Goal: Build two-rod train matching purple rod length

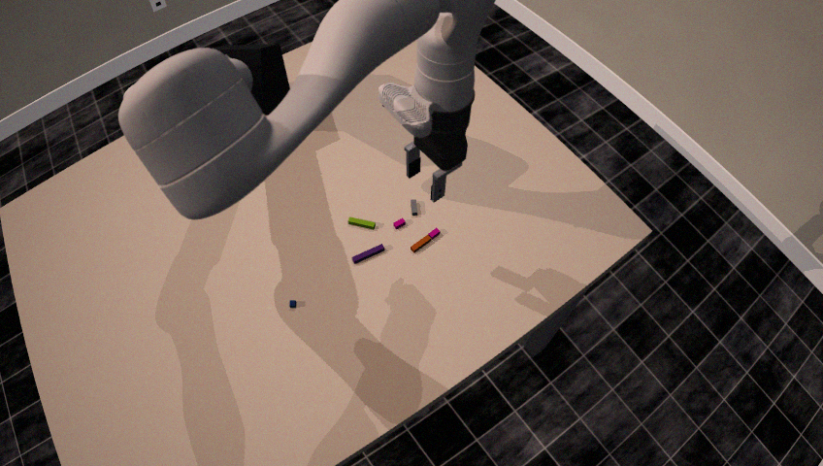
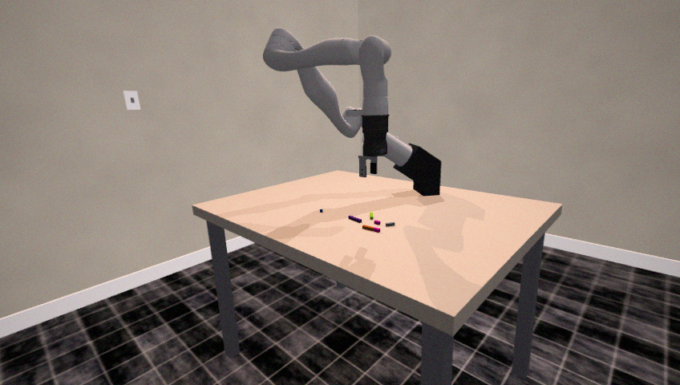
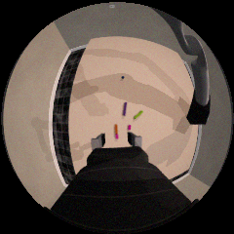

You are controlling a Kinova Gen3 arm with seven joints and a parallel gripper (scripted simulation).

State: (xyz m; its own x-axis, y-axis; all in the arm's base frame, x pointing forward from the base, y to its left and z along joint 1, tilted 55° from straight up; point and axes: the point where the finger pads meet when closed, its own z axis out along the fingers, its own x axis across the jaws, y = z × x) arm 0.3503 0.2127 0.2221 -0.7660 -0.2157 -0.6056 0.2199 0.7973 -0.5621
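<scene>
I've got the arm (image 2: 329,52) folded high: upper links run sideways, then the last link drops straight down to the black wrist (image 2: 374,133). Gripper (image 1: 425,175) points down, well above the surface, touching nothing. The 2 fingers (image 1: 411,160) are spread to full width, nothing between them. In the wrist view both fingertips show at the edge of the black housing, evenly spaced. Base mount (image 2: 422,172) is the black block at the back.

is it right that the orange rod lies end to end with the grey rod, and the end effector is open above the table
Not quite. In the top view the orange rod lies end to end with a short magenta rod; the small grey rod lies apart. The end effector is open above the table.
</scene>
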